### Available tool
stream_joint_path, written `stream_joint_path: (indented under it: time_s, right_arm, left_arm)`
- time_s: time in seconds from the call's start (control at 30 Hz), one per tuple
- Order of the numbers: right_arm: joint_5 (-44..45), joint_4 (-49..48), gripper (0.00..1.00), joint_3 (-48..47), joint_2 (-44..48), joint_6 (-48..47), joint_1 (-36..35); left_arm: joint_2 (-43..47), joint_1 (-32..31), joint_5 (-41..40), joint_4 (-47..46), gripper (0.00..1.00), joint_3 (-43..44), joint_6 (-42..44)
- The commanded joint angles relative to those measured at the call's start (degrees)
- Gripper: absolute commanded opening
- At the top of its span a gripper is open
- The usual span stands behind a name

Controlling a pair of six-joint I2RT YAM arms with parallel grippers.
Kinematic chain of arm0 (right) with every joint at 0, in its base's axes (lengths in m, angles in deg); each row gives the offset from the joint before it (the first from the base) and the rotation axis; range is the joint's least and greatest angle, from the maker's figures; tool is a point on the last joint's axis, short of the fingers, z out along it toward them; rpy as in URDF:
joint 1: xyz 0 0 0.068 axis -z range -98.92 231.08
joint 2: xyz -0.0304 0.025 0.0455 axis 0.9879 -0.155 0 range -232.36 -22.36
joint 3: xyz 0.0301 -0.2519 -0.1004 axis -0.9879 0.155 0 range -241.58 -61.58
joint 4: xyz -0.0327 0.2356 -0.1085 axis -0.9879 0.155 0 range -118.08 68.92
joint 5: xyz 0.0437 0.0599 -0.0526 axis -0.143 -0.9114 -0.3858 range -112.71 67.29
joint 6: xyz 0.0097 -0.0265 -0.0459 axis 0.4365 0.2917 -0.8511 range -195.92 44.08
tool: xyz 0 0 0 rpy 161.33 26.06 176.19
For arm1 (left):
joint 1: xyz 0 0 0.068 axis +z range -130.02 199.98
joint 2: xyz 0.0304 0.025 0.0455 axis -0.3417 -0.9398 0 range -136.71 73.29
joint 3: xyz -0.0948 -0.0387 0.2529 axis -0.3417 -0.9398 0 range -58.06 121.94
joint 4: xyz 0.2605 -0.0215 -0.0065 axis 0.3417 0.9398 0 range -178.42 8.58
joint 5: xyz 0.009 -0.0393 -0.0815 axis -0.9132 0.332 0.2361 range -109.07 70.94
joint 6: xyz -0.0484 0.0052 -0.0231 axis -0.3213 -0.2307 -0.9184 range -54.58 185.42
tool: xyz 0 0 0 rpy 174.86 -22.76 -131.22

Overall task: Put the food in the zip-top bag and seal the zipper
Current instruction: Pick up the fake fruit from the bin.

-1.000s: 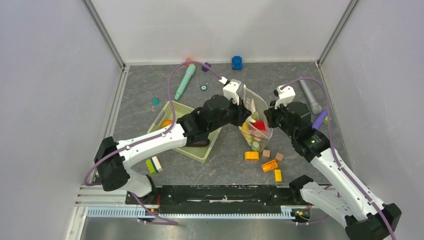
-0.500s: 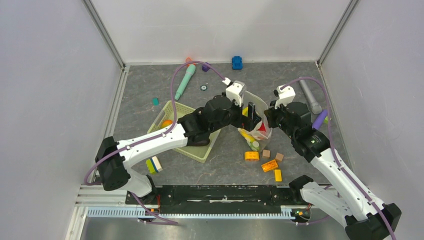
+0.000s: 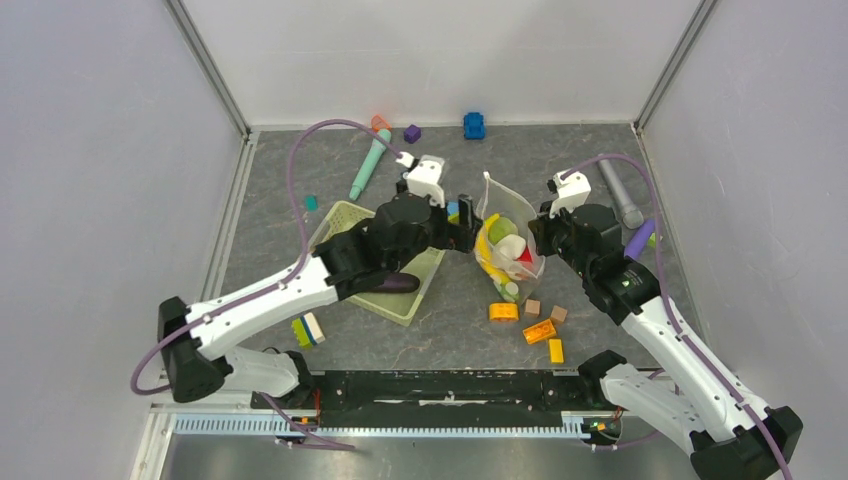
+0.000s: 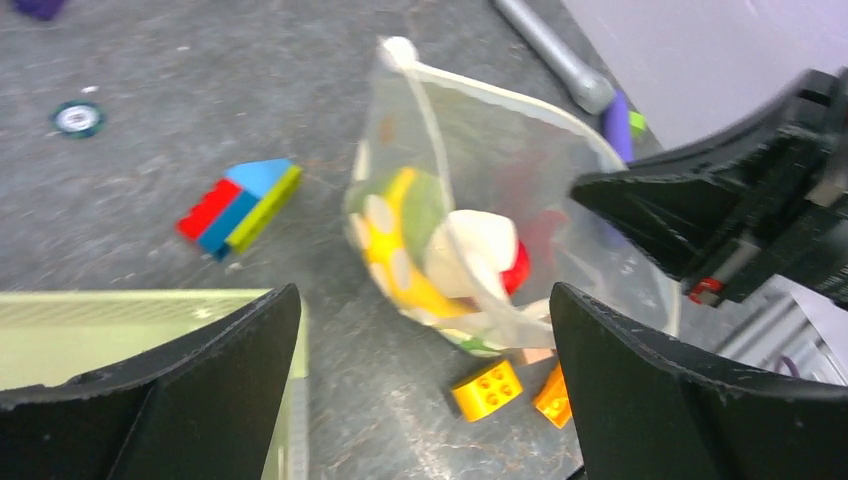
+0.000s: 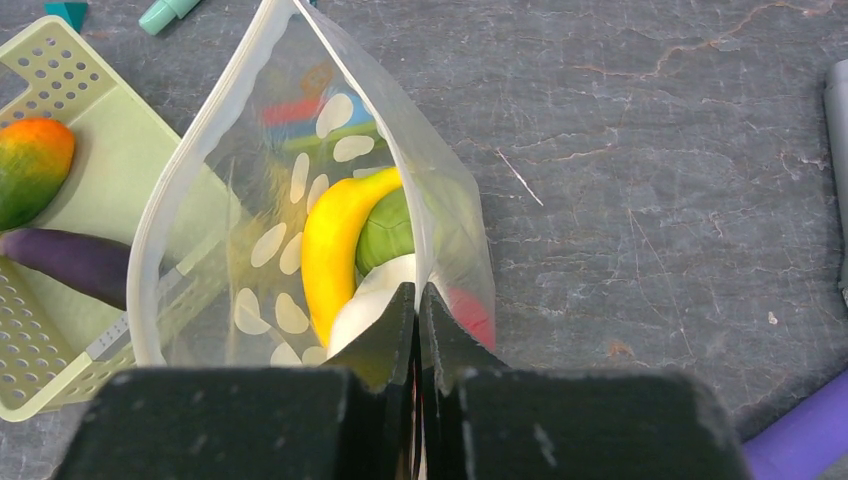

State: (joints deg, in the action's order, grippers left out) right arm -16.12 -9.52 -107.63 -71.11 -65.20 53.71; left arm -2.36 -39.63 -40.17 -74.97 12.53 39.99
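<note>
Orange blocks (image 3: pixel 503 312) nearest. Beyond them, right gripper (image 5: pixel 418 295) clenched on rim of zip-top bag (image 5: pixel 250 200), which stands open mid-table with food (image 5: pixel 330 240) inside. Left gripper (image 4: pixel 420 300) spread wide, empty, just beside bag. Mango (image 5: pixel 30 165) and eggplant (image 5: pixel 70 262) in basket (image 5: pixel 110 170), left. Teal stick (image 3: pixel 368 165) farther back.

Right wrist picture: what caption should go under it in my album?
Right gripper pinches the open clear white-dotted zip-top bag, with yellow, green and red toy food inside.

Open dotted zip-top bag (image 5: pixel 300 130) upright, unsealed zipper (image 5: pixel 213 122), yellow, green, white food (image 5: pixel 330 240) inside.
</note>
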Motion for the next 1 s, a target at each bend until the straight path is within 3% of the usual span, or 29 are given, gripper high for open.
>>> stream_joint_path:
  time_s: [0.0, 0.47, 0.97]
  right_arm:
    - [1.57, -0.75, 0.05, -0.17, 0.47, 0.09, -0.01]
    - [1.62, -0.74, 0.05, -0.01, -0.89, -0.01, -0.05]
    - [1.88, -0.77, 0.05, 0.07, -2.29, -0.14, -0.05]
  left_arm:
    - [4.37, 2.71, -10.77, 8.24, 1.00, -2.60, -4.80]
    - [6.74, 22.36, -11.07, 21.31, 1.00, -14.86, -15.31]
    - [-1.20, 30.17, -17.25, 24.52, 1.00, -18.02, -19.32]
